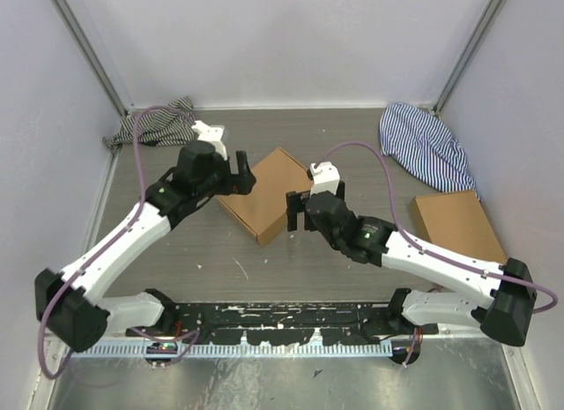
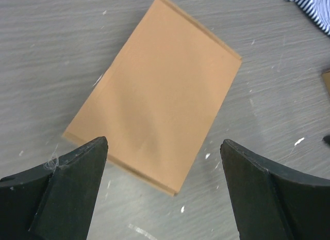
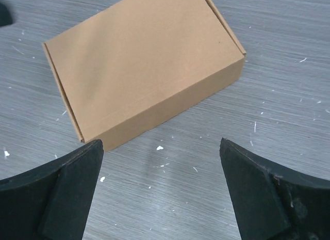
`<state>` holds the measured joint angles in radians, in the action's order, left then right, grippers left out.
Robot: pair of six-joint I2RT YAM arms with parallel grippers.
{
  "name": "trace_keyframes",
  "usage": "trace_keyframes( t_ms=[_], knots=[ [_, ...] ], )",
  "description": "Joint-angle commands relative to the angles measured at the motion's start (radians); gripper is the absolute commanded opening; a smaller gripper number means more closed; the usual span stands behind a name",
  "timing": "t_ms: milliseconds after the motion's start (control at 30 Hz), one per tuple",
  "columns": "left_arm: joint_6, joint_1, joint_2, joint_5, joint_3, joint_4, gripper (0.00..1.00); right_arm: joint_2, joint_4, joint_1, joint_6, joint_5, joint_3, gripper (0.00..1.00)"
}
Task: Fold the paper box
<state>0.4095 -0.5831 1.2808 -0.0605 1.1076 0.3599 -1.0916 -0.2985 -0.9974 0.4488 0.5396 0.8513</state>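
Observation:
The paper box (image 1: 263, 194) is a small closed brown cardboard box lying flat in the middle of the table. It also shows in the left wrist view (image 2: 160, 95) and in the right wrist view (image 3: 139, 64), lid shut. My left gripper (image 1: 244, 175) is open and empty, hovering above the box's left corner (image 2: 164, 147). My right gripper (image 1: 293, 214) is open and empty, just off the box's right side, above bare table (image 3: 161, 147). Neither gripper touches the box.
A striped cloth (image 1: 159, 123) lies at the back left and another (image 1: 427, 145) at the back right, also seen in the left wrist view (image 2: 312, 5). A smooth flat brown cardboard rectangle (image 1: 456, 223) lies at the right. White walls enclose the table.

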Motion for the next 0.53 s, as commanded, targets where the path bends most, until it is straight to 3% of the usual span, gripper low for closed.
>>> trace_keyframes(
  t_ms=[0,233,500],
  knots=[
    [0.003,0.0,-0.191,-0.107,-0.11,0.129,0.98,-0.042,-0.035,0.005,-0.073,0.062,0.103,1.0],
    [0.055,0.0,-0.447,-0.168,-0.204,0.296,0.98,-0.087,-0.021,0.038,-0.109,0.072,0.157,1.0],
    [0.131,0.0,-0.545,-0.169,-0.35,0.259,0.98,-0.083,0.069,0.305,-0.06,-0.262,0.102,1.0]
  ],
)
